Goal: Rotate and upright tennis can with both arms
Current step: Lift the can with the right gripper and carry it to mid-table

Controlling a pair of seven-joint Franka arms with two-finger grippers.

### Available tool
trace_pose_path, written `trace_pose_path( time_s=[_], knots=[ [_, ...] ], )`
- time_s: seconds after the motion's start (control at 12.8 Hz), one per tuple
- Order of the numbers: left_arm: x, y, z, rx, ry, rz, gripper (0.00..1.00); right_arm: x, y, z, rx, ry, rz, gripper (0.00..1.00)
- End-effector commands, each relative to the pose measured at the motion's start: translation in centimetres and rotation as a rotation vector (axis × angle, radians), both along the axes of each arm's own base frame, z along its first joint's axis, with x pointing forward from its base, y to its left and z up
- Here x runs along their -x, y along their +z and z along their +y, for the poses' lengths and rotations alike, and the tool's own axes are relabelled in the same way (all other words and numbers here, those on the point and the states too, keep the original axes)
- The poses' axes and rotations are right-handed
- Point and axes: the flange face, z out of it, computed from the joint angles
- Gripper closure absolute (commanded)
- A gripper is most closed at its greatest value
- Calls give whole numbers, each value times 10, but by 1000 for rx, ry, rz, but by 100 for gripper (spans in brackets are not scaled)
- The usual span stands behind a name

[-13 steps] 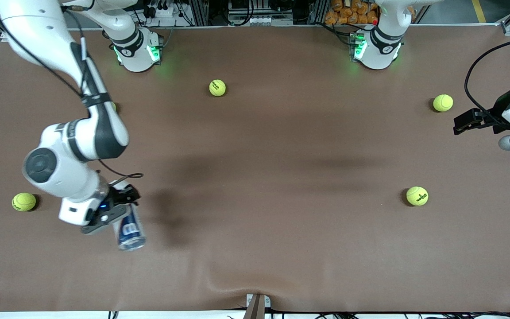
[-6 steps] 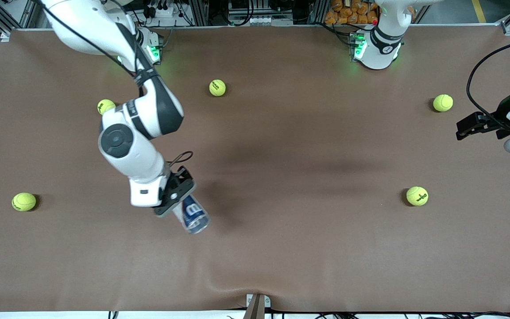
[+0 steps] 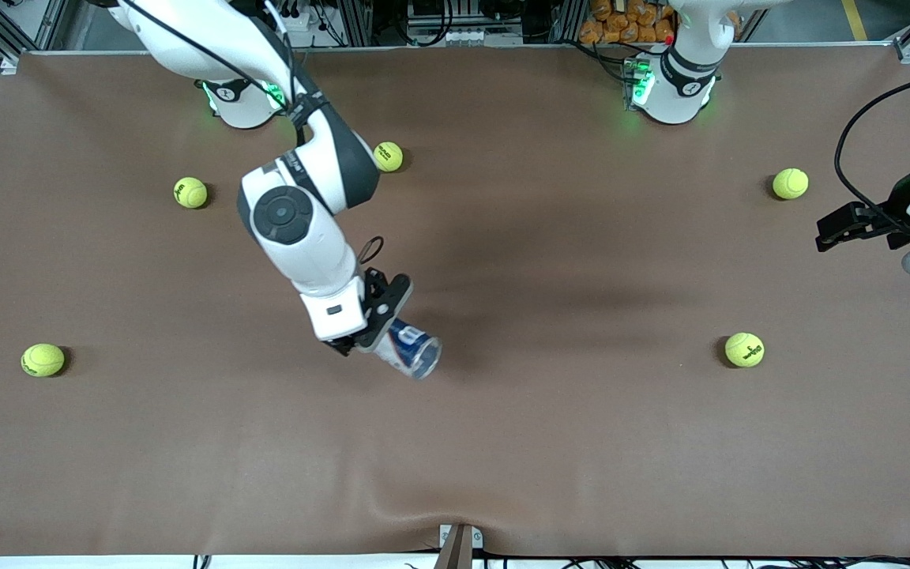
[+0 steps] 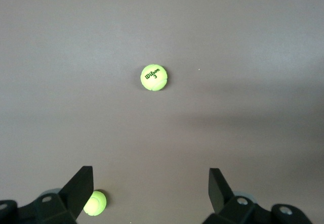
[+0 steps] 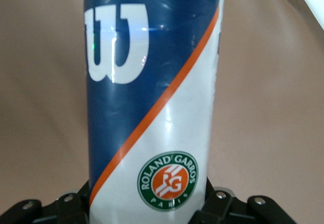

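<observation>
The tennis can point(image 3: 411, 352) is clamped at its white end in my right gripper point(image 3: 374, 330), which is shut on it. The can is tilted, almost lying, over the middle of the brown table, its navy end and silvery rim pointing away from the hand. In the right wrist view the tennis can point(image 5: 152, 107) fills the picture, with a white "W" and a Roland Garros badge, and the right gripper point(image 5: 147, 210) holds its base. My left gripper point(image 3: 831, 229) waits open over the table's edge at the left arm's end; the left gripper point(image 4: 151, 177) holds nothing.
Several yellow-green tennis balls lie scattered on the brown table point(image 3: 550, 442): one point(image 3: 388, 156) beside the right arm's elbow, one point(image 3: 744, 349) toward the left arm's end, another point(image 3: 43, 359) at the right arm's end. Below the left gripper lie two balls point(image 4: 154, 77) point(image 4: 94, 203).
The right arm has swung the can from the right arm's end of the table to over its middle, turning it as it went. The left gripper barely shifted.
</observation>
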Motion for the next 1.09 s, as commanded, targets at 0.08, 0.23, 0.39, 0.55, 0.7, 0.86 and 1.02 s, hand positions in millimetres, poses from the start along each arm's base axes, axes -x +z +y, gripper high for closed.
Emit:
trace_pose_path(
  time_s=[0.08,0.23,0.39,0.55,0.7,0.86,1.02],
  knots=[
    [3,20,5,-3,-4,-12,0,0,-27,45,4,212,-79,26],
    [6,18,5,-3,-11,9,0,0,-40,56,8,299,-100,25],
    [8,16,9,10,-1,27,0,9,-56,74,15,388,-127,25],
    [9,9,7,18,1,41,0,14,-68,89,30,453,-167,25],
    [10,-2,8,116,37,64,0,19,-72,101,111,535,-209,25],
    [10,-17,8,205,60,95,0,24,-84,107,128,557,-207,25],
    [6,-41,-2,306,82,138,0,21,-96,114,130,558,-210,25]
  ],
)
